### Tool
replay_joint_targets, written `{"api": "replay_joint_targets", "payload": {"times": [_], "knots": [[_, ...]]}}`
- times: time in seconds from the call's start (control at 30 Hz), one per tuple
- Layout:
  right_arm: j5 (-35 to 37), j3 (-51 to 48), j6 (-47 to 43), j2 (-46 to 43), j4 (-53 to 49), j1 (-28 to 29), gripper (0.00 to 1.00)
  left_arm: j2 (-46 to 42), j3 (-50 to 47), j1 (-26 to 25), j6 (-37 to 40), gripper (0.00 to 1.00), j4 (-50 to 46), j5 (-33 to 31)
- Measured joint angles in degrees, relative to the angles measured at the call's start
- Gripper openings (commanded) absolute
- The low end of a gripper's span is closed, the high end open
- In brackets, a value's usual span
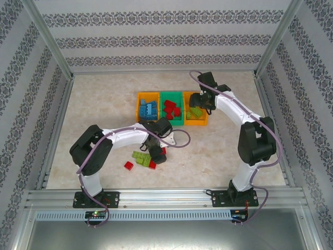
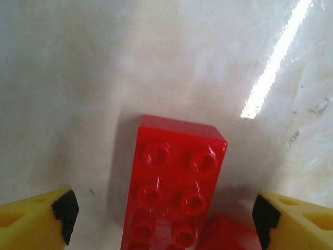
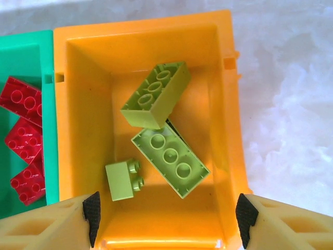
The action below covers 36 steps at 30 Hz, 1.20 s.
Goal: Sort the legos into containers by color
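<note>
Three containers stand in a row: a left orange bin (image 1: pixel 138 107) with blue legos (image 1: pixel 149 109), a green bin (image 1: pixel 171 94) with red legos (image 1: pixel 171 109), and a right orange bin (image 1: pixel 195 124). My right gripper (image 3: pixel 167 219) hangs open over that right orange bin (image 3: pixel 88 104), where three light green legos (image 3: pixel 169 156) lie. My left gripper (image 2: pixel 164 216) is low over the table and open. A red brick (image 2: pixel 174 177) lies studs up between its fingers, with a gap on each side. A second red piece (image 2: pixel 229 234) touches that brick's corner.
Loose legos lie on the table around the left gripper (image 1: pixel 157 156): green ones (image 1: pixel 139 156) and a red one (image 1: pixel 128 165). The green bin (image 3: pixel 26 39) with red bricks (image 3: pixel 23 135) borders the right orange bin. Metal frame rails edge the table.
</note>
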Motion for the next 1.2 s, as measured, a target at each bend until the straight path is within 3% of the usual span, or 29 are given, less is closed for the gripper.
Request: {"api": "replay_joint_targets", "payload": {"times": [0.2, 0.4, 0.57, 0.83, 1.2], "knots": [[-0.4, -4.5, 0.1, -4.2, 0.9, -1.4, 0.73, 3.0, 3.3, 0.0, 0.6, 0.79, -1.4, 0.0], [-0.4, -8.3, 0.1, -8.3, 1.3, -2.5, 0.74, 5.4, 6.7, 0.0, 1.5, 0.46, -3.0, -0.6], [-0.4, -10.8, 0.1, -11.4, 2.0, -3.3, 0.74, 6.3, 8.0, 0.0, 1.7, 0.45, -3.6, 0.1], [-0.4, -17.4, 0.1, -16.3, 2.7, -3.8, 0.76, 7.3, 10.4, -0.3, 0.2, 0.29, -3.9, 1.4], [-0.3, -22.3, 0.1, -19.9, 3.1, -5.2, 0.76, 8.5, 18.2, -0.3, -4.3, 0.27, -3.7, -1.3]]}}
